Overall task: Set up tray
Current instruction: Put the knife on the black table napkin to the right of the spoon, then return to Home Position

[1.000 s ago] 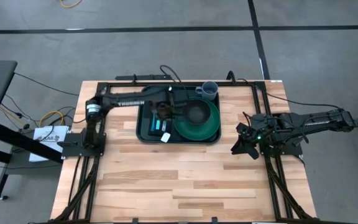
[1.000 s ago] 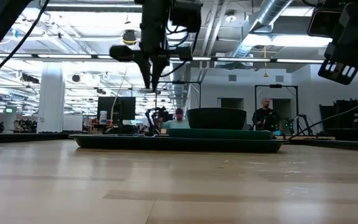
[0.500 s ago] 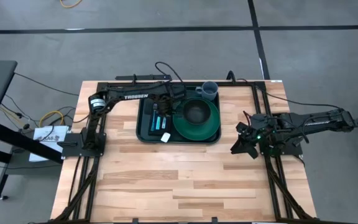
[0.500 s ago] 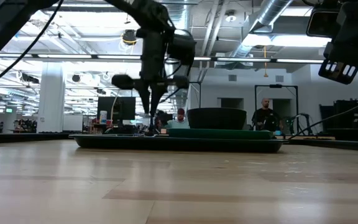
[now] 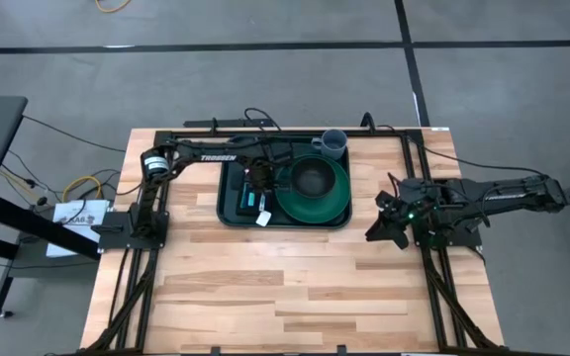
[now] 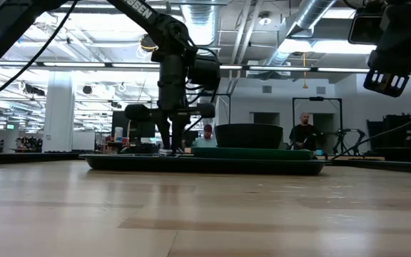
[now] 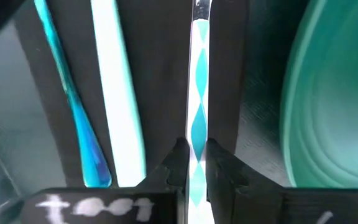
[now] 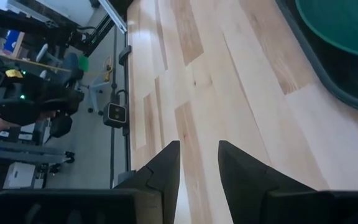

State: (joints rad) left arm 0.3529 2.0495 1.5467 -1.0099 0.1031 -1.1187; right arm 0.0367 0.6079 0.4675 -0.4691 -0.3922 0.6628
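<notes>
Dark green tray (image 5: 234, 216), green plate (image 5: 332, 206) (teal-and-white patterned utensil (image 7: 197, 118))

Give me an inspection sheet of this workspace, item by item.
Surface: wooden table, front half bare.
Job's things: tray at the far middle, holding a green plate, dark bowl and utensils.
Clutter: grey cup in the tray's far right corner.
Grippers: left pincer low over the tray, shut on a striped utensil; right pincer open, waiting at the table's right edge.
Cables: loose wires off the left edge.
Surroundings: people beyond the table.
</notes>
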